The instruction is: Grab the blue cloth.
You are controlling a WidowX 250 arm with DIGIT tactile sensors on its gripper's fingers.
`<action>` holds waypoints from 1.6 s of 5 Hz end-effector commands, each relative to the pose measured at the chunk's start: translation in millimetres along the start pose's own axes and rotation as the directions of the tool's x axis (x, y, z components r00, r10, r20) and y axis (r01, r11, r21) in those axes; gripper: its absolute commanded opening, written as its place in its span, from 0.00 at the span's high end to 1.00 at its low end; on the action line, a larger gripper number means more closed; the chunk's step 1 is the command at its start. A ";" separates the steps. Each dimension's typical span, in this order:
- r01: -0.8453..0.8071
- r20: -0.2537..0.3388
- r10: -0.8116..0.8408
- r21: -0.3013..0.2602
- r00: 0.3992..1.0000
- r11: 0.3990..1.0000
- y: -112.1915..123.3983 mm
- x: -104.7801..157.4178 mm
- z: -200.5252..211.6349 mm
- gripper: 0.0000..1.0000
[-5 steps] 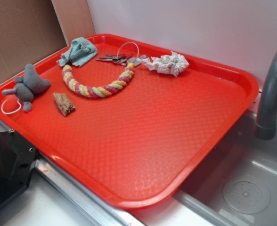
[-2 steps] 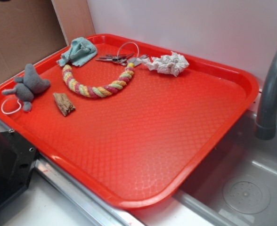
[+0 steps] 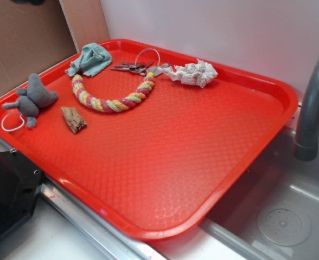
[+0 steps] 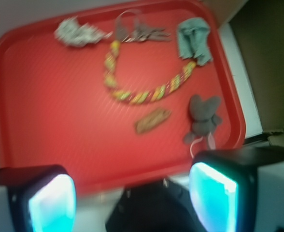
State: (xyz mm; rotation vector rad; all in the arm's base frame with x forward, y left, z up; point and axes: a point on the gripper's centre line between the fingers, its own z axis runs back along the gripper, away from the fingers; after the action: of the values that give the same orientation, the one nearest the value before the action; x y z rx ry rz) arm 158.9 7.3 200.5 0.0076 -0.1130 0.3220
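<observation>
Nothing has moved since earlier; gripper [image 4: 132, 200] is held spread; soft, light cloth [image 3: 90, 58] at tray's [image 3: 214, 162] 11 o'clock, best pinched at a wrinkle.

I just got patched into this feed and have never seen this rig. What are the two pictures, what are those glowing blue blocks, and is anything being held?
The exterior view looks from the side at a red tray beside a sink. The wrist view comes from a camera on the robot arm, looking down at the same tray from high up, so the layout appears turned around. It is blurred. The glowing blocks are the two fingers of the gripper; they stand wide apart with nothing between them, so nothing is held.

On the tray lie the blue cloth at the far corner, keys, a wad of white paper, a braided rope, a grey plush toy and a small brown piece I cannot identify. The cloth is what must be grabbed.
</observation>
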 end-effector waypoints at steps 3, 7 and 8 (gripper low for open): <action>-0.591 0.255 0.551 0.117 0.794 0.798 51.3 108.0 -86.2 0.00; -0.827 0.367 0.743 0.294 0.560 0.478 110.0 140.8 -160.6 0.00; -0.832 0.344 0.763 0.324 0.547 0.451 122.5 140.0 -177.1 0.00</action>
State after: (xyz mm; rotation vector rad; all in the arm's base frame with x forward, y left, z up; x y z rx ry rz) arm 283.2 158.5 23.0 0.4778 -0.1604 1.3109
